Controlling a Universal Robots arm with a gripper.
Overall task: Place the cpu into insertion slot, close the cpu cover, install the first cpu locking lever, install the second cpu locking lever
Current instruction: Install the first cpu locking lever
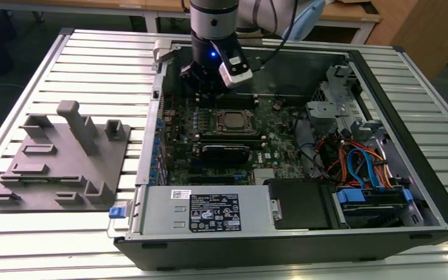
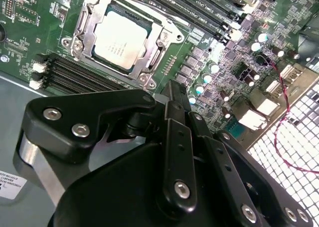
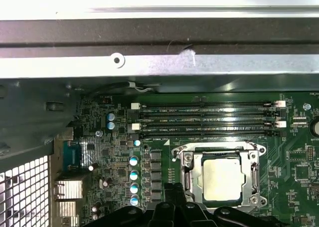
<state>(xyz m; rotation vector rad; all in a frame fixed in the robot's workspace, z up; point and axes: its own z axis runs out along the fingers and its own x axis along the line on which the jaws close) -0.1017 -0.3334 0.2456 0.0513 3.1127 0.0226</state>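
Note:
The cpu (image 1: pixel 230 121) (image 2: pixel 121 40) (image 3: pixel 224 179) lies flat in its socket on the green motherboard, silver top facing up. The cpu cover (image 2: pixel 79 30) (image 3: pixel 187 162), a silvery frame, lies down around it. A thin metal lever (image 2: pixel 149 15) (image 3: pixel 219 145) runs along one side of the socket. My gripper (image 1: pixel 195 92) (image 2: pixel 173 90) (image 3: pixel 175 188) hangs inside the case over the board, just beside the socket and apart from the cpu. Its black fingers are shut with nothing between them.
The open computer case (image 1: pixel 410 87) surrounds the board. Black memory slots (image 3: pixel 204 119) run beside the socket. Drive bays and coloured cables (image 1: pixel 364 163) are at the exterior view's right, a power supply (image 1: pixel 208 213) in front. A grey fixture plate (image 1: pixel 60 157) stands on the table.

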